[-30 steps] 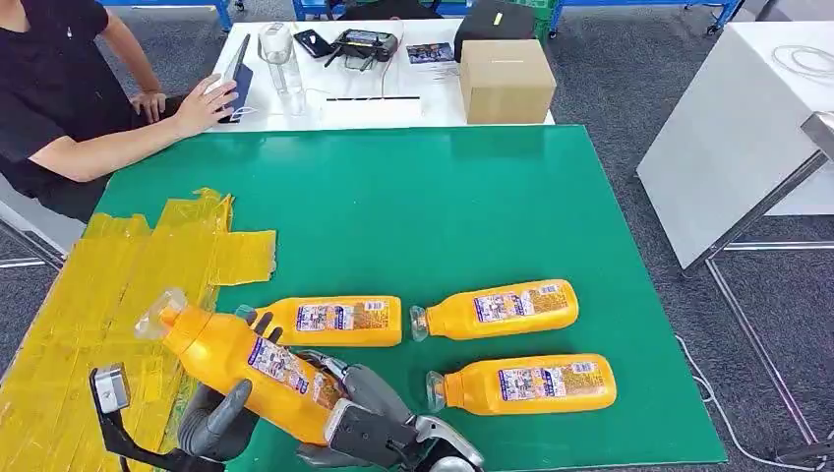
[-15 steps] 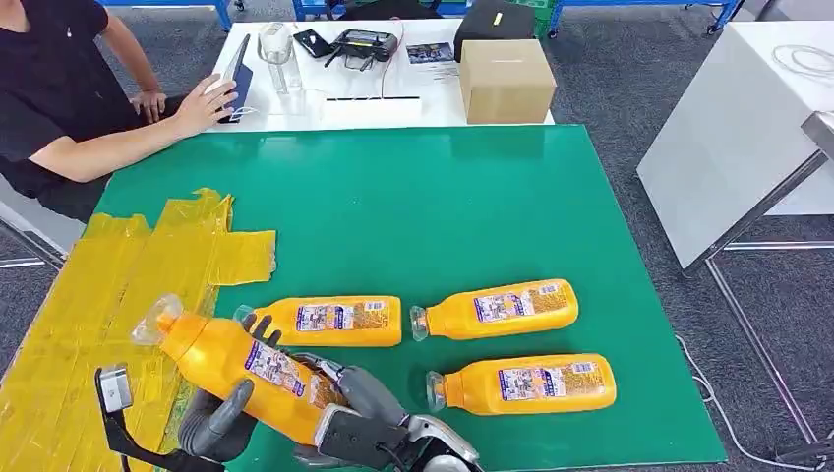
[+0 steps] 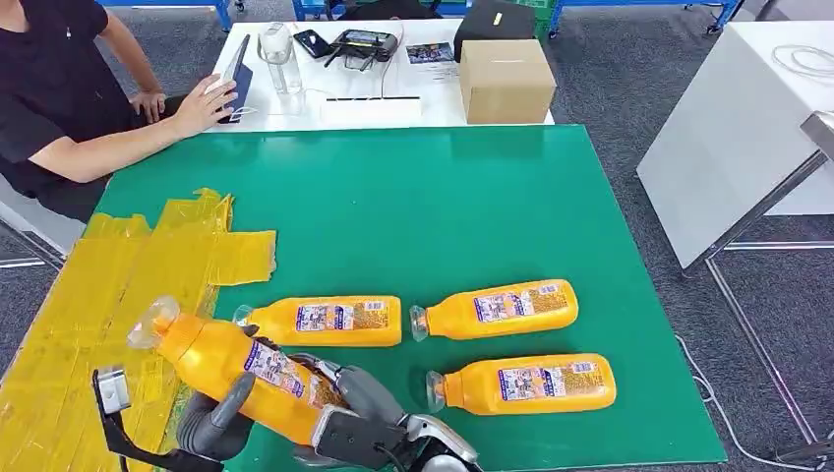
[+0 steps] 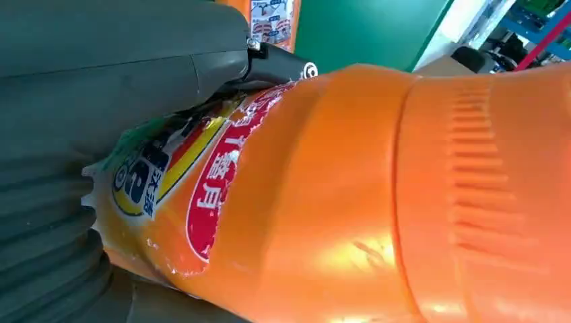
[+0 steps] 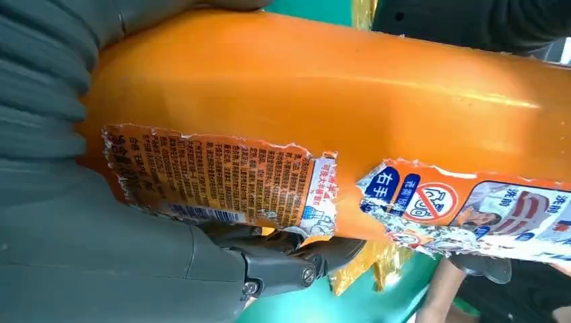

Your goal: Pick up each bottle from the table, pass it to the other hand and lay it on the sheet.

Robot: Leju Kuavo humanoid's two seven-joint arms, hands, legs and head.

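Both robot hands hold one orange bottle [image 3: 236,369] at the near edge of the green surface [image 3: 413,216]. The left robot hand [image 3: 211,423] wraps the bottle's middle from beneath, thumb up along its side; in the left wrist view the grey thumb [image 4: 121,74] presses against the torn label. The right robot hand [image 3: 359,408] clasps the bottle's base end, and the right wrist view shows a dark finger [image 5: 283,262] curled under the bottle [image 5: 323,114]. The bottle is tilted, its clear cap pointing away from the right robot hand, out over the yellow sheet [image 3: 108,295]. Beyond the right robot hand, three more orange bottles lie on their sides: one [image 3: 329,321] just past its fingers, another [image 3: 497,309] beside that, a third [image 3: 526,383] off to its outer side. A person [image 3: 69,98] sits at the far left corner.
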